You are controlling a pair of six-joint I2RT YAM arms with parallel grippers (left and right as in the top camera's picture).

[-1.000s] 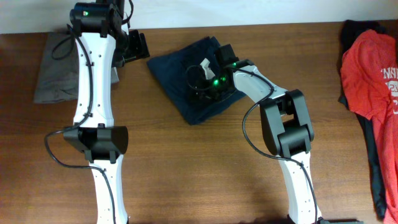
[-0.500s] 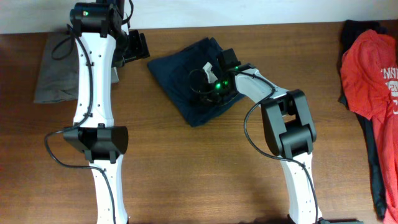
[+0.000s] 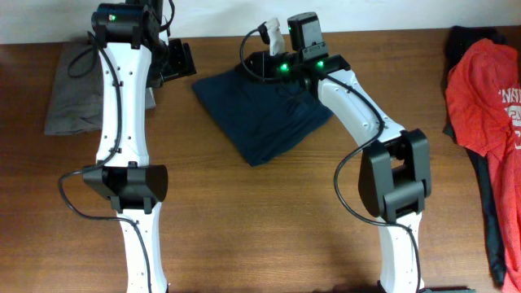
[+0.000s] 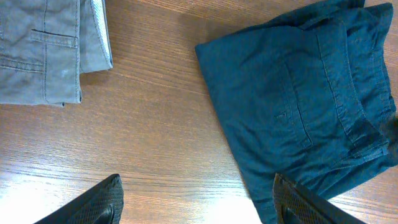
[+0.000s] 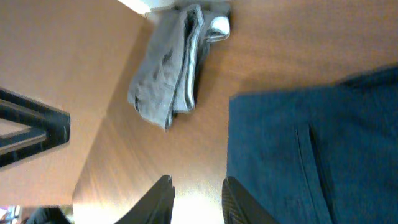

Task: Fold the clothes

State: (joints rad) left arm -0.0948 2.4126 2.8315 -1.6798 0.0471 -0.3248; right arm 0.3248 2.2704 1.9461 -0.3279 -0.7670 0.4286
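The clothes lie in three places. A folded dark navy garment (image 3: pixel 260 110) rests at the table's back middle, and also shows in the left wrist view (image 4: pixel 298 106) and the right wrist view (image 5: pixel 311 143). A folded grey-khaki garment (image 3: pixel 69 89) (image 4: pixel 43 50) (image 5: pixel 168 74) sits at the back left. A red white-lettered T-shirt (image 3: pixel 488 89) lies at the far right. My right gripper (image 3: pixel 259 63) (image 5: pixel 198 190) hovers open over the navy garment's back-left edge, holding nothing. My left gripper (image 3: pixel 177 61) (image 4: pixel 199 205) stands wide open between the grey and navy garments, empty.
A dark garment (image 3: pixel 491 203) lies under the red T-shirt and trails down the right edge. The table's back edge meets a white wall (image 3: pixel 366 16). The left arm (image 3: pixel 122 122) stretches along the table's left side. Bare wood (image 3: pixel 260 220) fills the front middle.
My right gripper has let go of the navy garment, risen and moved toward the back edge with its jaws parted. The garment stays folded. The left arm has not moved.
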